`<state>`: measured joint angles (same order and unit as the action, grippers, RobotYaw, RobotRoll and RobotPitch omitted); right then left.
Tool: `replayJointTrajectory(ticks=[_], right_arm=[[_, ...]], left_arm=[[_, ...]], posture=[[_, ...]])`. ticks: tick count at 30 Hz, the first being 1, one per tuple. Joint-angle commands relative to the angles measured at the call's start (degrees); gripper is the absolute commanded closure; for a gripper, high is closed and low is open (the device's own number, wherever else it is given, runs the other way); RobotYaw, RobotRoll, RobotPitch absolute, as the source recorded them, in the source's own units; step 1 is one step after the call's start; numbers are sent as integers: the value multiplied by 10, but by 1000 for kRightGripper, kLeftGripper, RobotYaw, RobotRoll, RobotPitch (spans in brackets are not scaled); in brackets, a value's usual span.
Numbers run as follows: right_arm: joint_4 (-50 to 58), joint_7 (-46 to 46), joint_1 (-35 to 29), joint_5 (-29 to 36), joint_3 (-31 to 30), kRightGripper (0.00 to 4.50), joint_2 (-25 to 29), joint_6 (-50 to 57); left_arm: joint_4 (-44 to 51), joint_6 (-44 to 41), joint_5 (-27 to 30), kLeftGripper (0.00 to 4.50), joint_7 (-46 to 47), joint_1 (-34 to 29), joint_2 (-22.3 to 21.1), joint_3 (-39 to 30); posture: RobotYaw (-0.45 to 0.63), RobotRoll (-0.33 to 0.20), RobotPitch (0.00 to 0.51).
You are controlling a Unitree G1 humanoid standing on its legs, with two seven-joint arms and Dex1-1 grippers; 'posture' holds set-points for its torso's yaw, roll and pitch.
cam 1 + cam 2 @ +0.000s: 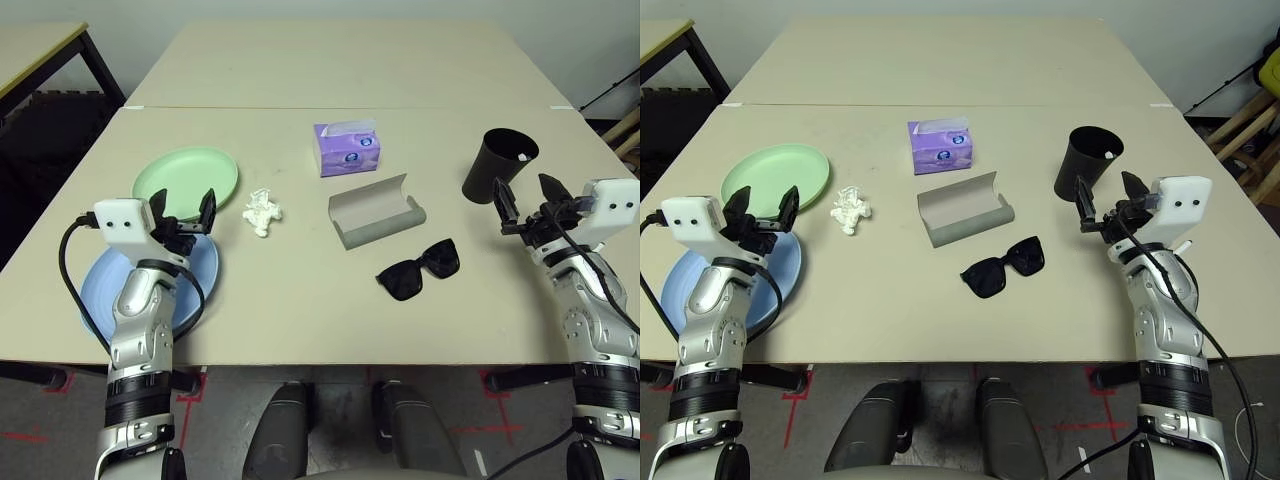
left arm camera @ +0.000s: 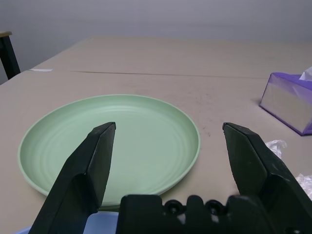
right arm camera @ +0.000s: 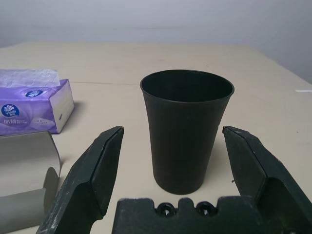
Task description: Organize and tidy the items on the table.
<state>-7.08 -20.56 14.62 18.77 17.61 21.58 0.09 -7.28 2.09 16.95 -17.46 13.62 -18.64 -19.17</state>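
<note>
On the table [image 1: 300, 300] a pale green plate [image 1: 185, 180] lies at the left, with a light blue plate [image 1: 95, 295] nearer the front edge under my left arm. A crumpled white tissue [image 1: 262, 212] sits just right of the green plate. In the middle a grey glasses case [image 1: 375, 212] lies open, and black sunglasses [image 1: 418, 268] rest in front of it. My left gripper [image 1: 182, 212] hovers open over the near rim of the green plate [image 2: 107, 139]. My right gripper [image 1: 525, 198] is open, just short of the black cup.
A purple tissue box [image 1: 347, 148] stands behind the glasses case. A tall black cup [image 1: 498, 165] stands at the right; in the right wrist view the cup [image 3: 186, 129] is straight ahead between the fingers. A second table adjoins at the back.
</note>
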Motion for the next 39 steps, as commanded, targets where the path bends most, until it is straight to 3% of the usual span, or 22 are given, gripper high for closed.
replayJointTrajectory(ticks=[1, 7, 19, 39], right_arm=[[-1, -52, -23, -21, -19, 28, 27, -40], [28, -160, -48, 27, -35, 28, 41, -57], [42, -301, 12, 75, -80, 28, 88, 6], [9, -381, 40, 58, -107, 28, 105, 3]], left_arm=[[13, -4, 2, 0, 2, 4, -1, 5], [17, -5, 2, 0, 3, 1, 2, 6], [26, -8, 0, 0, 7, 7, 8, 13], [57, -24, 0, 0, 12, -14, -4, 3]], posture=[[37, 0, 99], [30, 0, 96], [10, 0, 94], [94, 0, 118]])
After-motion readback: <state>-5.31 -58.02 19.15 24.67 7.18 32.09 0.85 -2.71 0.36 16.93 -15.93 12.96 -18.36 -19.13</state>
